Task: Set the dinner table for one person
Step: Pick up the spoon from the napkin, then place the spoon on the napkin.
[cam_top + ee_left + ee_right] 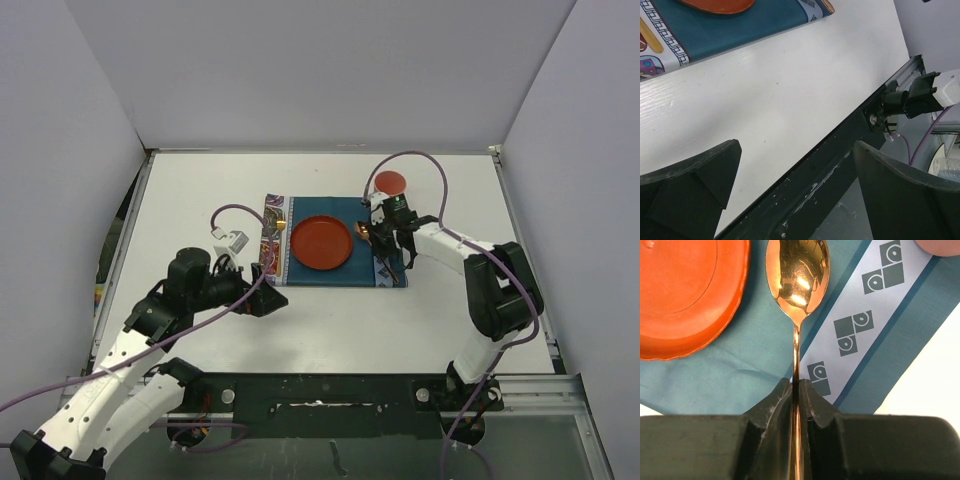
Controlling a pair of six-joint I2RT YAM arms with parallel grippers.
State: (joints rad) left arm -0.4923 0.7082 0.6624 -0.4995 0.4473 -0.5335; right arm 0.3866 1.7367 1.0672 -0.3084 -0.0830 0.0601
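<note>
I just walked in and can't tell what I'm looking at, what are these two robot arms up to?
They are laying a place setting. The right gripper is shut on the handle of a gold spoon, holding it at the teal placemat just right of the orange plate. The left gripper hangs open and holds nothing, over the bare white dinner table near its front edge.

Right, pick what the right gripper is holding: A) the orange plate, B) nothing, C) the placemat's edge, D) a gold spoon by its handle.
D: the right gripper is shut on the thin handle of the gold spoon, whose bowl sits over the teal placemat beside the orange plate.
</note>
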